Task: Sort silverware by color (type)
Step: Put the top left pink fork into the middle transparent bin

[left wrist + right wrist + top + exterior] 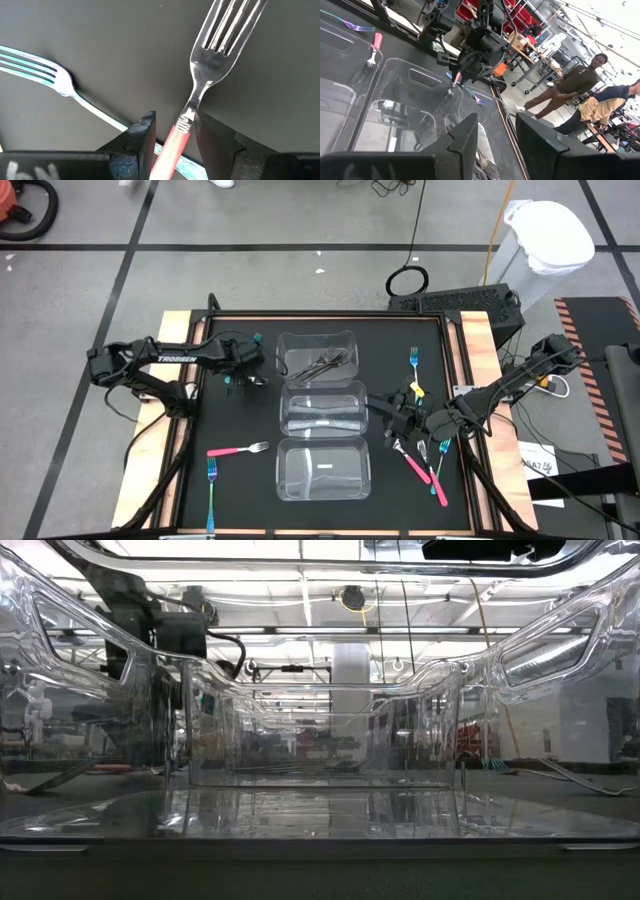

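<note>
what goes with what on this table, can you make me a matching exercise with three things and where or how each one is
Things:
1. dark grey forks
2. left gripper
3. right gripper

Place or state:
a. jaws apart and empty, over loose forks on the mat to the right of the containers
b. lying in the far clear container
c. jaws open around a pink-handled fork

Pairs: 1-b; 2-c; 3-a
</note>
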`<state>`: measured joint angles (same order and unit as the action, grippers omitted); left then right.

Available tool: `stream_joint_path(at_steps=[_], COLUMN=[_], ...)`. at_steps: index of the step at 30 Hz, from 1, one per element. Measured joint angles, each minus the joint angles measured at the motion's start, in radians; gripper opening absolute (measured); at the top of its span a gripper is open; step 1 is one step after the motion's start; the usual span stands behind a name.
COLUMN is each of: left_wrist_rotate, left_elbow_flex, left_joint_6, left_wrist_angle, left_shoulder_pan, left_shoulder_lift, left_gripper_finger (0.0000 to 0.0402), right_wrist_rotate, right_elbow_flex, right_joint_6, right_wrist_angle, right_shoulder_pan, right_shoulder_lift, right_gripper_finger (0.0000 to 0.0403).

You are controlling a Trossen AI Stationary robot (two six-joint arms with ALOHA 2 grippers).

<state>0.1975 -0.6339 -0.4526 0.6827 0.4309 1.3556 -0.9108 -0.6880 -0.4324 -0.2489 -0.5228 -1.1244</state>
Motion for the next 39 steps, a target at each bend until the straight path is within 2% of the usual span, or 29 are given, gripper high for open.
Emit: stream_joint_path(at_steps=[7,22,26,32,39], left_wrist_rotate=[-0.037,-0.021,-0.023,-0.028,-0.015], left_elbow_flex=[0.003,-0.001,0.001,0.001,-0.003], left_joint_6=[0.001,0.002,0.002,0.002,0.028], left_wrist_angle=[0.003,-0.025,-0.019,-0.013,-0.003], left_shoulder_pan=[0.0,-0.001,-0.001,-0.001,-0.001], left_shoulder_lift=[0.0,0.09,0.085,0.085,0.078], left_gripper_finger=[0.0139,0.0136,0.0105,0.0024,0.0023], right_wrist_rotate=[0.0,0.0,0.0,0.0,0.0], right_elbow_flex=[0.0,0.0,0.0,0.0,0.0], right_joint_6=[0.0,0.0,0.0,0.001,0.001], right_wrist_angle=[0.0,0.0,0.0,0.0,0.0], right_shoulder_pan=[0.0,0.0,0.0,0.0,0.0], right_shoulder_lift=[0.0,0.0,0.0,0.0,0.0], right_gripper_finger=[0.013,0.013,0.013,0.013,0.013])
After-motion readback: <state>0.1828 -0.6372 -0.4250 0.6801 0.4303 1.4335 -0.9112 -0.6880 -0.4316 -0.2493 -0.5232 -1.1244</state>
